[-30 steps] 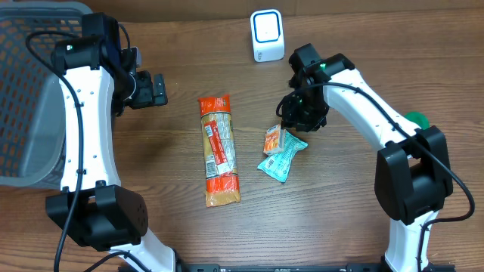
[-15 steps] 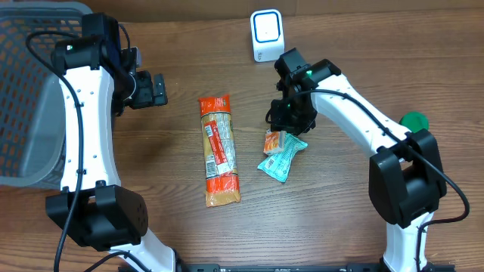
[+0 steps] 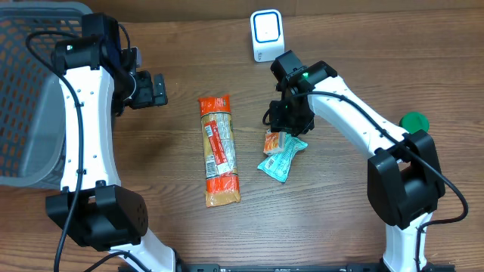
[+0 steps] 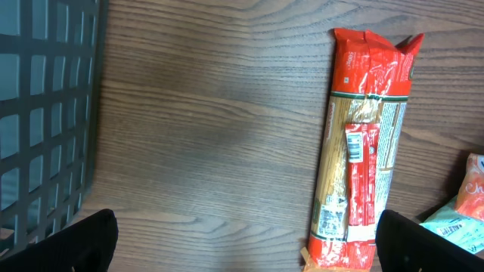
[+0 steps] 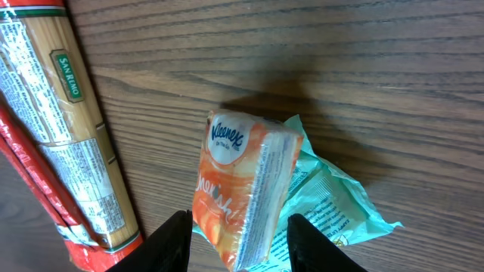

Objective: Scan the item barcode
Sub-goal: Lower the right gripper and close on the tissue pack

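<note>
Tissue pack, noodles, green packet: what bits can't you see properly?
Tissue pack: right wrist view, bottom edge cuts off its lower end; touching the fingers or not, unclear.
Teal packet: partly hidden under the tissue pack.
Spaghetti pack: left wrist view, label print too small to read.

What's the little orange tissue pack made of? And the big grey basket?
The tissue pack looks wrapped in thin, glossy plastic film: the wrap is creased and its folded end seam shows. The basket looks like matte grey plastic in an open grid, though it may be coated wire.
</note>
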